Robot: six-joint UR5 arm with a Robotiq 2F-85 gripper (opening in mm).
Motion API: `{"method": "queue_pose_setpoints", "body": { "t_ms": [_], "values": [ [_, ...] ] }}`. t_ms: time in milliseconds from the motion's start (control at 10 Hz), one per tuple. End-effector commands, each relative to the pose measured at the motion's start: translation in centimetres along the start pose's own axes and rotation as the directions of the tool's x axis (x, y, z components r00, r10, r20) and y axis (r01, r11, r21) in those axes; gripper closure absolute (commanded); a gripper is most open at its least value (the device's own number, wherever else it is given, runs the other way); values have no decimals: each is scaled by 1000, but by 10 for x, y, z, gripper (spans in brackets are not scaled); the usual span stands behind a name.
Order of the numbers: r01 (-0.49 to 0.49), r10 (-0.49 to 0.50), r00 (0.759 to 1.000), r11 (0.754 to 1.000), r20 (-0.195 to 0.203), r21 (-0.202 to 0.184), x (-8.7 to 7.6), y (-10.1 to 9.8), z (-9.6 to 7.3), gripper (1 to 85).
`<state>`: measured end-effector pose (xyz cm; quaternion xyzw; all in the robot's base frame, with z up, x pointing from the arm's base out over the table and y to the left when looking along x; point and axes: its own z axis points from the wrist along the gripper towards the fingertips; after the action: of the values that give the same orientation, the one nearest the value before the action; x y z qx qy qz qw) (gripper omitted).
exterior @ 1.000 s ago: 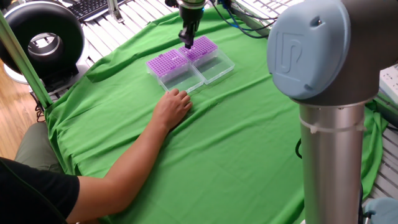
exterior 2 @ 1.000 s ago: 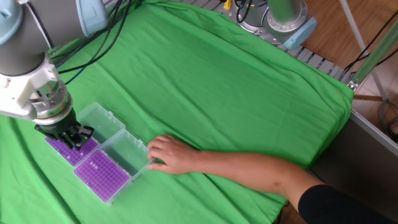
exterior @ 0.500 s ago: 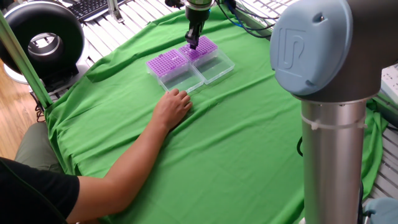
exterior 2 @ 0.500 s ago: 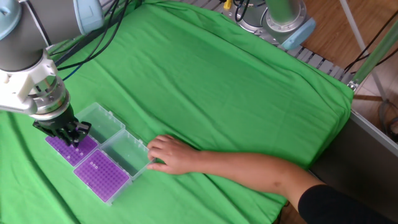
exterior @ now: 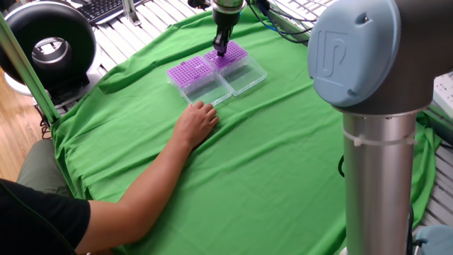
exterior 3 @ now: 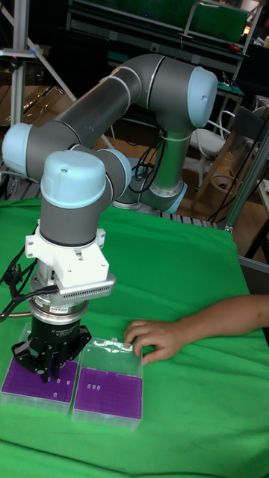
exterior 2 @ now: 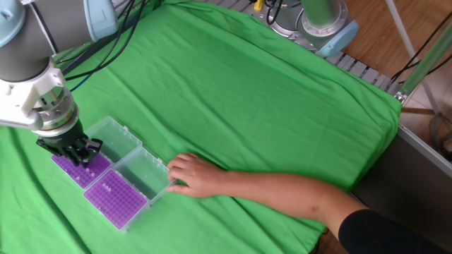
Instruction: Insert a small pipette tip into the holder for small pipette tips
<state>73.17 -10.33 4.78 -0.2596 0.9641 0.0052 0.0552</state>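
Note:
Two clear boxes with purple tip racks lie side by side on the green cloth, lids folded open. My gripper [exterior: 221,49] [exterior 2: 75,156] [exterior 3: 51,372] points straight down over the far holder [exterior: 233,54] [exterior 2: 76,171] [exterior 3: 30,382], its fingertips just above the purple rack. The jaws look pinched together. A small pipette tip between them is too small to make out. The other holder [exterior: 188,72] [exterior 2: 113,196] [exterior 3: 108,392] sits right beside it. I cannot tell which one is for small tips.
A person's hand [exterior: 197,120] [exterior 2: 191,175] [exterior 3: 149,340] rests on the cloth against the nearer box's open lid, the forearm stretching across the table. The arm's base column [exterior: 375,156] stands at the right. A black round device [exterior: 46,46] sits beyond the cloth's left edge.
My gripper has shifted slightly sideways, still over the far holder. Over the last half second it has held still. The hand has not moved.

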Motion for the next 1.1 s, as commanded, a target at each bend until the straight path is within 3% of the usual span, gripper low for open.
{"method": "queue_pose_setpoints", "body": {
  "t_ms": [0, 500, 1000],
  "values": [
    [-5, 5, 1000, 1000, 17, -7, -4, 0, 3, 637],
    [-11, 12, 1000, 1000, 25, -6, -6, 0, 6, 660],
    [-37, 37, 999, 999, 18, -3, -3, -2, 1, 793]
  ]
}}
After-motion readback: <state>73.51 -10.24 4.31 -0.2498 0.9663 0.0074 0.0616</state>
